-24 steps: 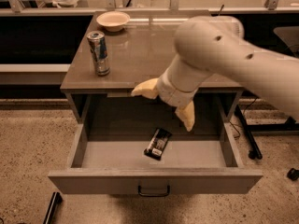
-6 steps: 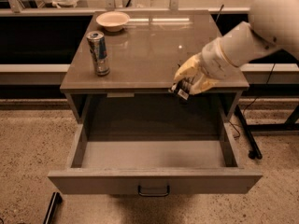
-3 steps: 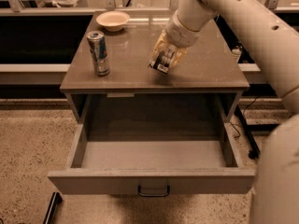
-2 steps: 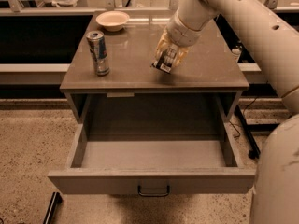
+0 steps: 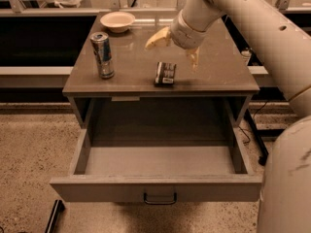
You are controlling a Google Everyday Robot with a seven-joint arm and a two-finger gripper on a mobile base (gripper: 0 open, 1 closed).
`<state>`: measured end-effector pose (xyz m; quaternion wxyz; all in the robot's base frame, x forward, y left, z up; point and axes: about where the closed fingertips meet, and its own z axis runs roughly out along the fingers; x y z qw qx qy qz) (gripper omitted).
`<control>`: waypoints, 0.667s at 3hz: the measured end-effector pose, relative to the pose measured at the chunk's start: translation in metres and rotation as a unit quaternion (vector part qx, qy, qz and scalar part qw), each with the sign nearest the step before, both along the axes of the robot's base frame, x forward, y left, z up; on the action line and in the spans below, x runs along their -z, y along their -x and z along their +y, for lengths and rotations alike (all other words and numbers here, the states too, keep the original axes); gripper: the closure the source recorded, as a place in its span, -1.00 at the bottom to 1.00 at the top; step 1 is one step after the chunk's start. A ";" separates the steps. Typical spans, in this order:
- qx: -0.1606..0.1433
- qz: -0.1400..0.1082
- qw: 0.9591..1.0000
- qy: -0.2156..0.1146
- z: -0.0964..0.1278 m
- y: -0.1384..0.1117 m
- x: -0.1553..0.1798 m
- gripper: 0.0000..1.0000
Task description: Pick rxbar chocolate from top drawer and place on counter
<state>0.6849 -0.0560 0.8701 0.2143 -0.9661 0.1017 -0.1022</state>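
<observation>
The rxbar chocolate, a small black bar with a pale label end, lies flat on the counter near its front edge. My gripper hangs just above and behind the bar with its pale fingers spread wide, open and empty. The top drawer is pulled fully out below the counter; its inside shows nothing in it, and its small dark handle is at the front centre.
A silver-blue drink can stands on the counter's left front. A pale bowl sits at the back left. My arm reaches in from the right. A shelf rail runs behind the cabinet, and speckled floor surrounds the drawer.
The gripper carried the bar from the drawer up over the counter. Since 0.7 s ago it has let go: the bar lies on the counter and the fingers have spread and lifted.
</observation>
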 end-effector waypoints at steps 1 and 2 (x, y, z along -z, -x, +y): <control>-0.018 -0.025 0.999 -0.011 -0.003 0.028 -0.042 -1.00; -0.014 -0.036 0.998 0.046 -0.004 0.045 -0.067 -1.00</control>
